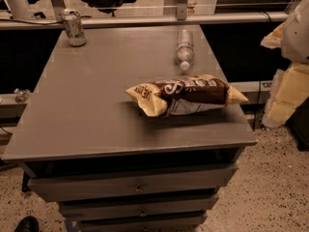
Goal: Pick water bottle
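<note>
The water bottle (184,48) is small, clear and ribbed. It lies on its side at the far right of the grey table (87,115), with its white cap pointing toward the camera. My gripper is in view. A white rounded shape (298,28) at the right edge, off the table, is my gripper.
A brown and yellow chip bag (186,94) lies just in front of the bottle, near the table's right edge. A green-and-white soda can (74,28) stands at the far left corner. A rail (145,20) runs behind the table. Drawers (135,185) are below the top.
</note>
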`<action>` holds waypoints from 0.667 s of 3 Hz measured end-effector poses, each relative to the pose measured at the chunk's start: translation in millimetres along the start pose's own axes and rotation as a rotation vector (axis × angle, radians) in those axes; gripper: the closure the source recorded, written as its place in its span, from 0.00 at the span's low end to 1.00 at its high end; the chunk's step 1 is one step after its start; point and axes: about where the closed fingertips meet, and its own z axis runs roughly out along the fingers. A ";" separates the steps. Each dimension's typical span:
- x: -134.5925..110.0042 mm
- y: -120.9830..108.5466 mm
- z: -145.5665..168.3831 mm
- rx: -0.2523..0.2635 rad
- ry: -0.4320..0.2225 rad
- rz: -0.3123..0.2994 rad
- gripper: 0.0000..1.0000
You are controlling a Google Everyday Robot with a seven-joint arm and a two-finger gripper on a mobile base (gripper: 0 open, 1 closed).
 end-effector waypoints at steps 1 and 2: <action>0.0 0.0 0.0 0.000 0.000 0.000 0.00; -9.5 -25.3 10.8 0.040 0.006 -0.019 0.00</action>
